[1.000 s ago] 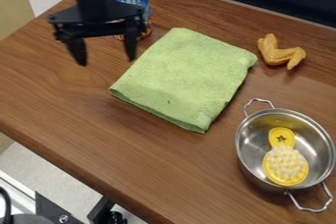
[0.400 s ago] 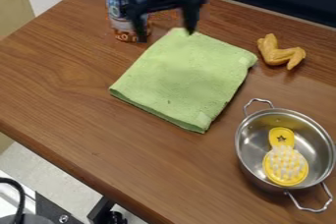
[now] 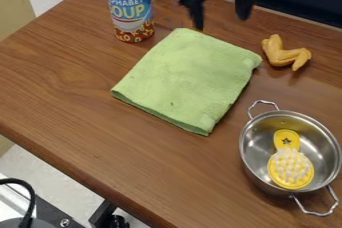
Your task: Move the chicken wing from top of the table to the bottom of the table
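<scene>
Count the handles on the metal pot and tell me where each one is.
2. One handle is at the upper-left rim of the metal pot, toward the chicken wing; the other handle is at its lower-right rim.

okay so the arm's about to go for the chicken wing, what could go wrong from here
The open gripper hangs over the table's top edge, left of the chicken wing, so it may come down short and miss. The wing is bent and curved, so a poor grip could let it twist or slip out. The green cloth and the metal pot lie lower down, and a low carry might drag the cloth or knock the pot's handle.
</scene>
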`<action>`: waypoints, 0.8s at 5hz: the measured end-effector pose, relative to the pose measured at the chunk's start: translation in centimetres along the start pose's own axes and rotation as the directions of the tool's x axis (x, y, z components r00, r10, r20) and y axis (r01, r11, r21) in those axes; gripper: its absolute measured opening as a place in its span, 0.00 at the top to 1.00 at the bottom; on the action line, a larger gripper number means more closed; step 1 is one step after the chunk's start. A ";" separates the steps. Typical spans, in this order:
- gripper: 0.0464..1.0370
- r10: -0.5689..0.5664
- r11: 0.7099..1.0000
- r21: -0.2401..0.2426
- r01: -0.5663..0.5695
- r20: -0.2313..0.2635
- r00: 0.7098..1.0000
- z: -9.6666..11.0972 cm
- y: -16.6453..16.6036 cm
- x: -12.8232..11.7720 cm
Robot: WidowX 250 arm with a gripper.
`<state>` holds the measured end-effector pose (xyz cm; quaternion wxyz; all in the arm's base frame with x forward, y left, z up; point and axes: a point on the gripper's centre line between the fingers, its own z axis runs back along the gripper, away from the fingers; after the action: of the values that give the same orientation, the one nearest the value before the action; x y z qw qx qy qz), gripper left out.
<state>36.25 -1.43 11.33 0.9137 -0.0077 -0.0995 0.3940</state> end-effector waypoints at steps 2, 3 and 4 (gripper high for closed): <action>0.04 0.045 0.999 -0.028 -0.045 -0.004 0.999 -2.1 -3.6 0.9; 0.04 0.076 0.997 -0.022 -0.076 0.003 0.997 -3.1 -4.9 1.4; 0.04 0.102 0.995 -0.005 -0.102 0.005 0.995 -4.1 -5.8 1.3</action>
<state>42.10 -4.21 8.08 0.8920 -0.0141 -0.1023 0.4401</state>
